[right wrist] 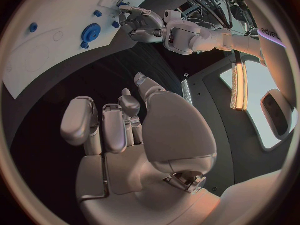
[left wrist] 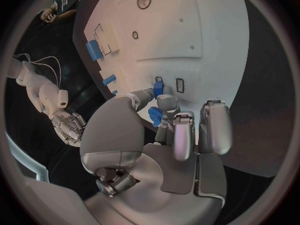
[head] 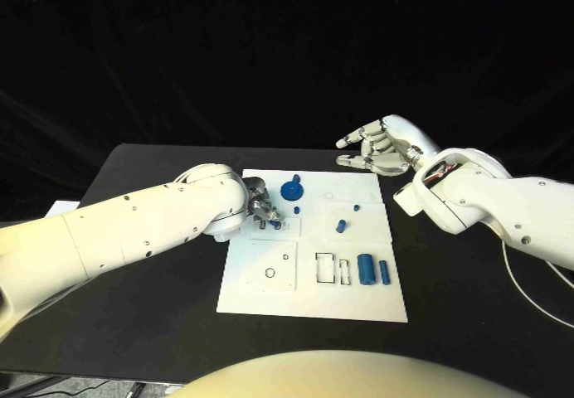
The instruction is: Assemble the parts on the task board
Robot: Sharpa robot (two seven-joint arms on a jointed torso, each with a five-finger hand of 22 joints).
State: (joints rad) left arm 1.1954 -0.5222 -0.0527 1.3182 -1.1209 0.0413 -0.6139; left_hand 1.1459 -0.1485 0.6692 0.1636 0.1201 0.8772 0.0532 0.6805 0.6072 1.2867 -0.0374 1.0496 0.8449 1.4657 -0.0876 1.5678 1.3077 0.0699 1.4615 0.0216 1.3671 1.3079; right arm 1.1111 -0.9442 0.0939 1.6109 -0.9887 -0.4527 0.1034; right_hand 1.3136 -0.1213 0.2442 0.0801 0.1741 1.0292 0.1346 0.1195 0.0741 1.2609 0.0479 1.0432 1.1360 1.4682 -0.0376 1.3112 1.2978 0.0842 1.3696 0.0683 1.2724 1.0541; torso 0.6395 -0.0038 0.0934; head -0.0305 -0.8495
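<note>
I see the white task board flat mid-table, black outlines on it. A blue gear sits near its far edge — two blue cylinders lie side by side at the near right, a small peg between.

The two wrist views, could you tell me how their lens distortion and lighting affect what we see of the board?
Left wrist view: fisheye bends the flat white task board into a dome, evenly lit. Right wrist view: the board's edge curves too, and a bright lamp strip glares beside it.

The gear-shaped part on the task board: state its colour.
Blue. The gear-shaped part on the white task board shows best in the right wrist view.
</note>
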